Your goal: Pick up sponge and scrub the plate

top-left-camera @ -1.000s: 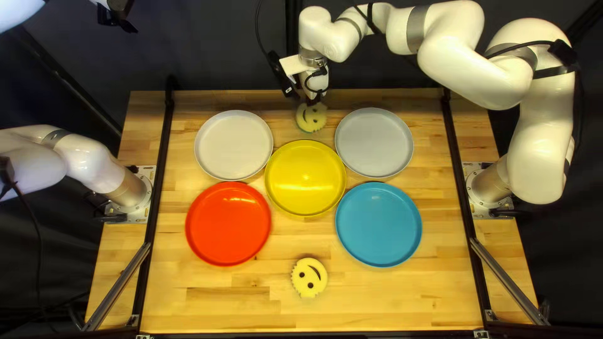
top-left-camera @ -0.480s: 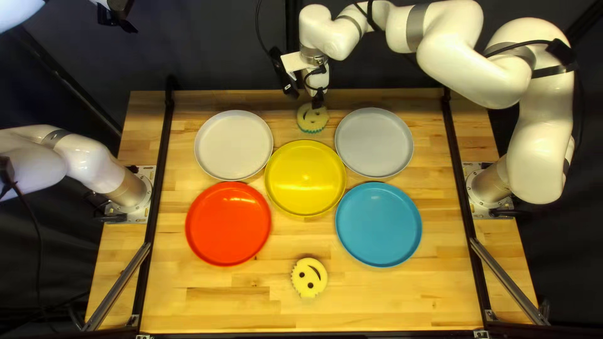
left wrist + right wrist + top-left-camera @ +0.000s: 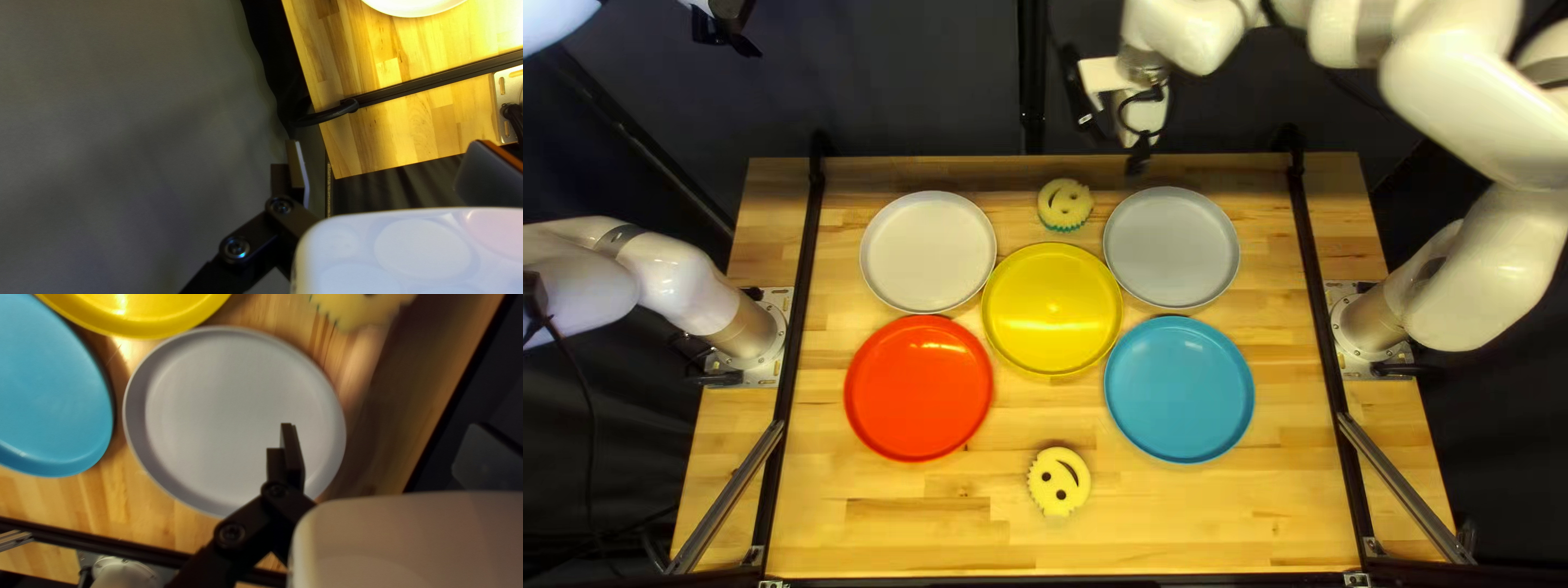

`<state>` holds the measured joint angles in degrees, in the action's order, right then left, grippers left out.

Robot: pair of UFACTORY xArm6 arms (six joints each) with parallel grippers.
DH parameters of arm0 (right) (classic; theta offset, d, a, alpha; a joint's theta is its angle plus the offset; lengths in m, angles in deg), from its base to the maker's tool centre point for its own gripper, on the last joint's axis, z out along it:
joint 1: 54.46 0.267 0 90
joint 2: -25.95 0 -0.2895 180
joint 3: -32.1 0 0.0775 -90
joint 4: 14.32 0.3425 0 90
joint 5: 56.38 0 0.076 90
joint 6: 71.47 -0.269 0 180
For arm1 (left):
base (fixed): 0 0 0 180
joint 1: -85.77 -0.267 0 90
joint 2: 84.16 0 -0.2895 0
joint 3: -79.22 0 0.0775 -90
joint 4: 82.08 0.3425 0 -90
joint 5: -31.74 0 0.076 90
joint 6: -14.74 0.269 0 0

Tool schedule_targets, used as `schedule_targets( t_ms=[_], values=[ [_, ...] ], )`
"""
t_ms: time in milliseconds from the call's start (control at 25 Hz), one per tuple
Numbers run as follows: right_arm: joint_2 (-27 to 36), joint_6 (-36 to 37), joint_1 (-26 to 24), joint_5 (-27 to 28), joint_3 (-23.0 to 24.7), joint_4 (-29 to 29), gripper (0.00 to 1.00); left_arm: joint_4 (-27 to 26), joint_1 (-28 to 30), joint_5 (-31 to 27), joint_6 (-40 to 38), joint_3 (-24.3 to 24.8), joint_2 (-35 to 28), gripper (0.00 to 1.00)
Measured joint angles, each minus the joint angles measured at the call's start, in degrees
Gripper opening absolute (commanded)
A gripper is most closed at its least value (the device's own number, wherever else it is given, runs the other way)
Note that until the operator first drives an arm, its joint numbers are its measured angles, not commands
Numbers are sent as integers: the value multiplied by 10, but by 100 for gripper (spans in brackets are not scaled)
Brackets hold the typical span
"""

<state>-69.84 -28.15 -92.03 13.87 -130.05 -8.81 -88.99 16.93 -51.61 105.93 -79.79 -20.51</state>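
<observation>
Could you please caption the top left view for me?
Two smiley sponges and five plates on a wooden table.

top left view: right arm (image 3: 1465,98) cropped, blurred | right wrist view: sponge (image 3: 362,309), yellow plate (image 3: 147,318), blue plate (image 3: 49,397) cropped

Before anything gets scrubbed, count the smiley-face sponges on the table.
2: one smiley-face sponge beyond the yellow plate, the other smiley-face sponge between that plate and the table's near edge.

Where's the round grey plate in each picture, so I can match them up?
Top left view: the round grey plate, beyond the round blue plate.
Left wrist view: not in it.
Right wrist view: ahead of the jaws, beside the blue plate.
All share: the wooden table.
</observation>
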Motion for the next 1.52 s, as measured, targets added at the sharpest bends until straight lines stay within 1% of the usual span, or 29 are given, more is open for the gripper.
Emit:
schedule_targets(
  t_ms=[120, 360, 600, 800, 920, 1000, 1400, 1520],
  values=[
    [58, -3, -27, 41, 25, -11, 100, 0, 0, 0, 0, 0, 0, 100],
    [157, 10, -76, 126, 55, -37, 100, 0, 0, 0, 0, 0, 0, 100],
    [236, 49, -130, 216, 56, -72, 100, 0, 0, 0, 0, 0, 0, 100],
    [302, 69, -171, 266, 57, -90, 100, 0, 0, 0, 0, 0, 0, 100],
    [346, 87, -201, 282, 75, -91, 100, 0, 0, 0, 0, 0, 0, 100],
    [361, 95, -212, 287, 85, -89, 100, 0, 0, 0, 0, 0, 0, 100],
    [364, 99, -215, 289, 87, -90, 100, 0, 0, 0, 0, 0, 0, 100],
    [375, 120, -236, 296, 89, -93, 100, 0, 0, 0, 0, 0, 0, 100]
  ],
)
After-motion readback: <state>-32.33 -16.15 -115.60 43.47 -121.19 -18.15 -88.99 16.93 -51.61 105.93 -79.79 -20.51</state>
